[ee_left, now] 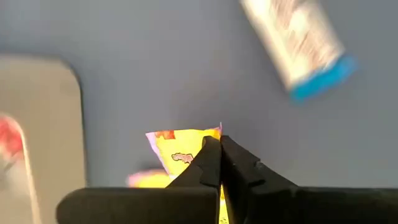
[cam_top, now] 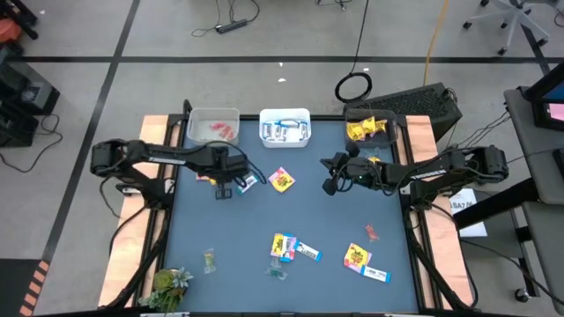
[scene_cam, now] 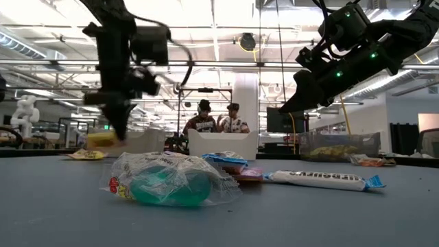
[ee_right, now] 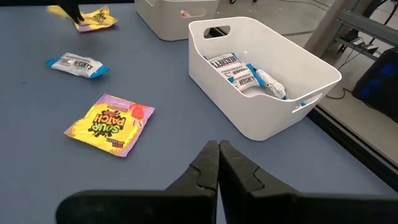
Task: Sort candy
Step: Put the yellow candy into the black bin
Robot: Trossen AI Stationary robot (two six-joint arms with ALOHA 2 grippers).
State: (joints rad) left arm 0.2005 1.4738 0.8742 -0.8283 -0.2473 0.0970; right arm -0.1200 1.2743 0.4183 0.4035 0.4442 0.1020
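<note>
My left gripper is shut on a yellow packet near the table's far left, seen in the low view as packet. A blue-and-white bar and a yellow Sour Patch packet lie flat beside it. My right gripper hovers shut and empty right of centre. More candy lies flat near the front: yellow packets, blue bars, a red piece and clear-greenish ones. My left gripper pinches the yellow packet at one edge between its two fingertips. The fingers come from above, pointing steeply down. In the low view the packet hangs below the fingers, a little above the table.
Three bins stand along the far edge: one with red pieces, a white one with blue bars, and a clear one with yellow packets. A green leafy thing lies at the near left corner. People sit beyond the table.
</note>
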